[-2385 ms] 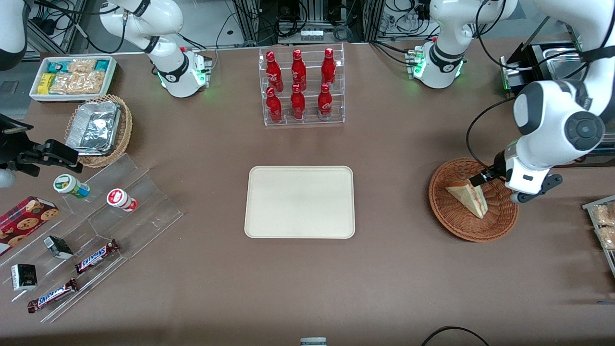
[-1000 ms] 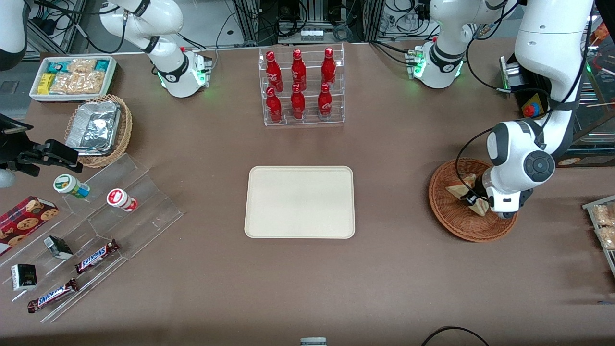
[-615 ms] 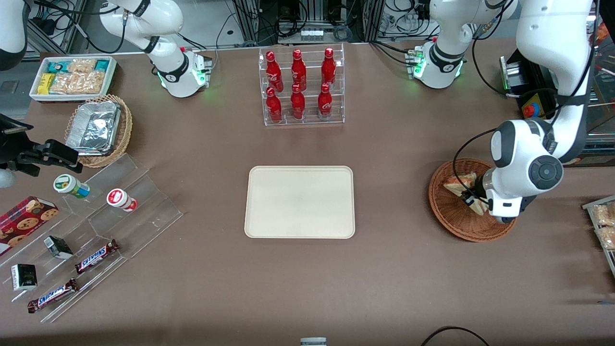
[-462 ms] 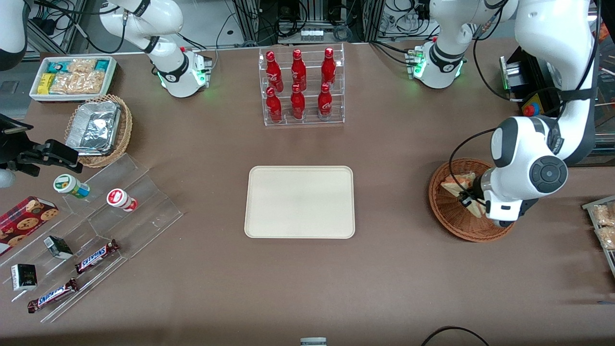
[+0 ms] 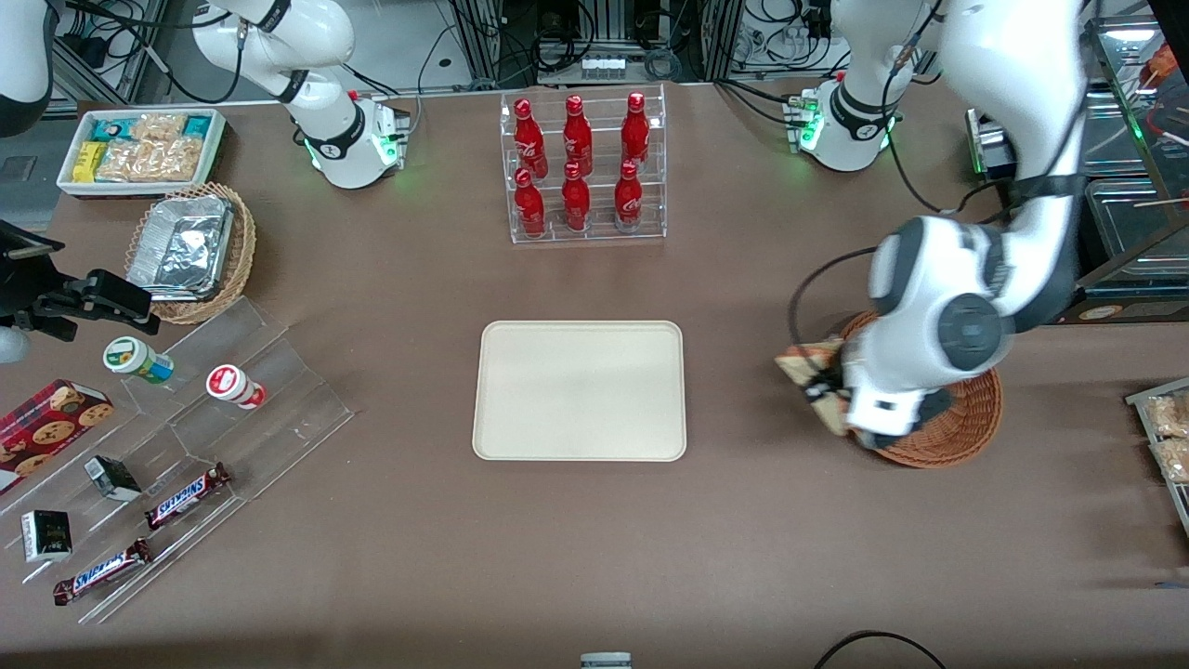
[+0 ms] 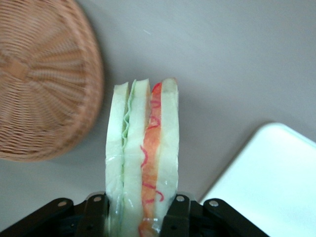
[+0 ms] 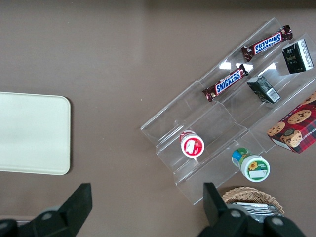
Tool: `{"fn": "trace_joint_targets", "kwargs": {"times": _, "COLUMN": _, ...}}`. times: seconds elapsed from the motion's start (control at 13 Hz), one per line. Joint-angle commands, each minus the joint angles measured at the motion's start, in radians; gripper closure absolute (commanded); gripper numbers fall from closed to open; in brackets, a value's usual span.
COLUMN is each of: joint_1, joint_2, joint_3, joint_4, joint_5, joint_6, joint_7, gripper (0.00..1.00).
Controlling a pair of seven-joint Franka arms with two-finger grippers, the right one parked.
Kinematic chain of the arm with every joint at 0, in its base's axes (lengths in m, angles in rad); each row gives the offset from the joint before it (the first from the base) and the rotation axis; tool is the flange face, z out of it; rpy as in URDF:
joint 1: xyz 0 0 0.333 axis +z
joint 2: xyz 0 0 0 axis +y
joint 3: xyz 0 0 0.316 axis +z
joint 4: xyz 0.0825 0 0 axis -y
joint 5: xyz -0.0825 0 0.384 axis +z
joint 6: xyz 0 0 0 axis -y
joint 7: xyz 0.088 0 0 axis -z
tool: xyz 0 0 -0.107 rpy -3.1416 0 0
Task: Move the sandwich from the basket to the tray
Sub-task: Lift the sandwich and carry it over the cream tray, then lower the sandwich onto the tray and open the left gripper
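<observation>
Sandwich (image 6: 143, 158) clamped upright between gripper (image 6: 140, 215) fingers, cut edge showing; hangs at centre-right of front frame, between basket (image 5: 966, 437) rim and tray (image 5: 581, 390), clear for carrying.

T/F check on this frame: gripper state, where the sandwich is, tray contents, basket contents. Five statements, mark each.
1. The gripper is shut on the sandwich. True.
2. The sandwich lies in the basket. False: it is held in the air over the table at the basket's rim, on the side toward the tray.
3. The tray has nothing on it. True.
4. The sandwich is already over the tray. False: in the front view it is between basket and tray, over bare table.
5. The basket in the left wrist view holds a second sandwich. False: the part of it in view holds nothing.
</observation>
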Motion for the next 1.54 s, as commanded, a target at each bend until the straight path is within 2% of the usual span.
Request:
{"fn": "trace_joint_targets", "kwargs": {"times": 0.0, "joint_1": -0.115, "joint_2": 0.087, "joint_3": 0.004, "joint_4": 0.089, "joint_5": -0.016, "joint_6": 0.003, "joint_7": 0.007, "gripper": 0.64}}
{"fn": "trace_joint_targets", "kwargs": {"times": 0.23, "joint_1": -0.229, "joint_2": 0.186, "joint_3": -0.012, "joint_4": 0.143, "joint_5": -0.028, "joint_6": 0.111, "joint_7": 0.012, "gripper": 0.66}}
{"fn": "trace_joint_targets", "kwargs": {"times": 0.38, "joint_1": -0.261, "joint_2": 0.241, "joint_3": -0.039, "joint_4": 0.18, "joint_5": -0.028, "joint_6": 0.12, "joint_7": 0.108, "gripper": 0.66}}
{"fn": "trace_joint_targets", "kwargs": {"times": 0.77, "joint_1": -0.269, "joint_2": 0.381, "joint_3": -0.056, "joint_4": 0.266, "joint_5": -0.017, "joint_6": 0.163, "joint_7": 0.173, "gripper": 0.65}}
{"fn": "trace_joint_targets", "kwargs": {"times": 1.23, "joint_1": -0.269, "joint_2": 0.411, "joint_3": -0.053, "joint_4": 0.275, "joint_5": -0.016, "joint_6": 0.186, "joint_7": 0.243, "gripper": 0.63}}
{"fn": "trace_joint_targets", "kwargs": {"times": 1.31, "joint_1": -0.269, "joint_2": 0.411, "joint_3": -0.055, "joint_4": 0.275, "joint_5": -0.016, "joint_6": 0.186, "joint_7": 0.243, "gripper": 0.58}}
{"fn": "trace_joint_targets", "kwargs": {"times": 1.46, "joint_1": -0.268, "joint_2": 0.402, "joint_3": -0.053, "joint_4": 0.277, "joint_5": -0.014, "joint_6": 0.183, "joint_7": 0.242, "gripper": 0.31}}
